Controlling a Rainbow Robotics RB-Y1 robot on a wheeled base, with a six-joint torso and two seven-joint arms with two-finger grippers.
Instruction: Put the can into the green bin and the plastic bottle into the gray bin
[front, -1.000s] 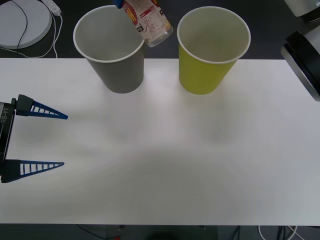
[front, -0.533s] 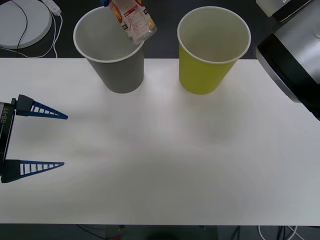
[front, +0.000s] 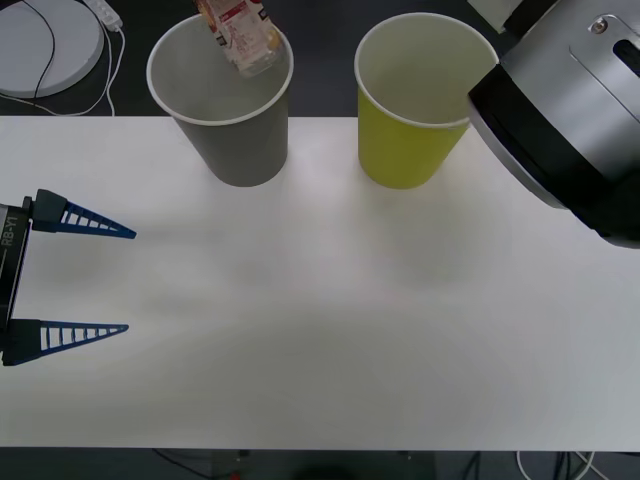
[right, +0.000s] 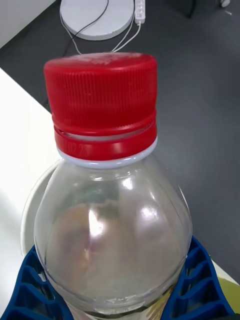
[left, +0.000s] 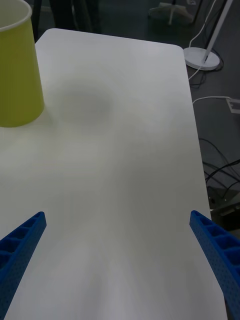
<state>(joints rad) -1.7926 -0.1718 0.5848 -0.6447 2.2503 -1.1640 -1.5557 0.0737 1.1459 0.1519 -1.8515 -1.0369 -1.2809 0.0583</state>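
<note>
Plastic bottle (right: 112, 225) clamped by right gripper (right: 115, 295), tilted over gray bin (front: 222, 100); left gripper (front: 90, 280) wide.

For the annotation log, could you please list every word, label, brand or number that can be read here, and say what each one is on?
"RB-Y1": printed in white, running vertically, on the black body of the left claw at the table's left edge.
Plastic bottle label: red, orange and white print, held over the gray bin by the right claw; too blurred to read.
Red cap: no lettering visible.
Green bin: plain, no text.
</note>
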